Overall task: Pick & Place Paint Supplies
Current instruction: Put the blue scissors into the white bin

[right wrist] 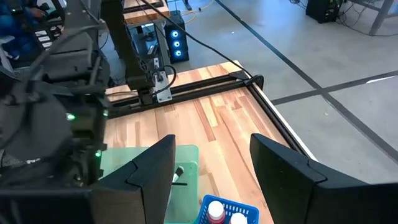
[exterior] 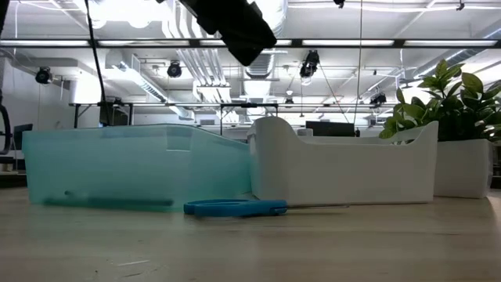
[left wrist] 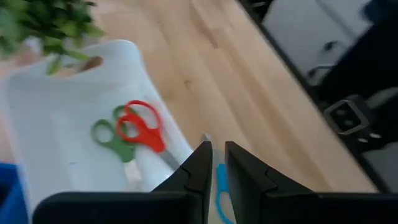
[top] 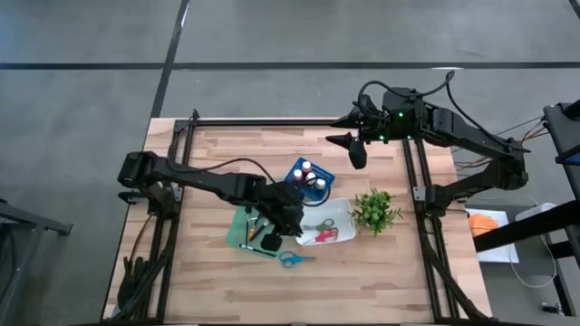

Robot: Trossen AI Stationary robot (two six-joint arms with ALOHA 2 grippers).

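Jaws on the left gripper [top: 270,243] are sitting nearly together with only a thin slit between the fingers [left wrist: 194,169], and nothing is showing clamped in them. It is hanging above the near right corner of the green bin [top: 237,228], between that bin and the white tray [top: 342,210] just to the right. Landmark is the white tray. Left of it, a dark-handled brush [top: 256,228] is lying in the green bin. Just in front of the tray's left corner, the blue-handled scissors [top: 291,259] are lying loose on the wooden table [top: 381,272], touching no bin as far as I can tell. Inside the tray, the red-handled scissors [left wrist: 144,126] and green-handled scissors [left wrist: 112,135] are lying overlapped. Behind the tray, the blue basket [top: 297,168] is holding the paint bottles [top: 309,175]. Right of it, the potted plant [top: 375,210] is standing, not part of the job. Behind the tray and well apart, the right gripper [top: 352,148] is waiting over the table's far side with fingers half open, empty. My read: sorting is mostly done and the blue scissors are the only item out. Next move calls for opening the left fingers, dropping onto the blue handles, then lifting them into the tray with the other two pairs.
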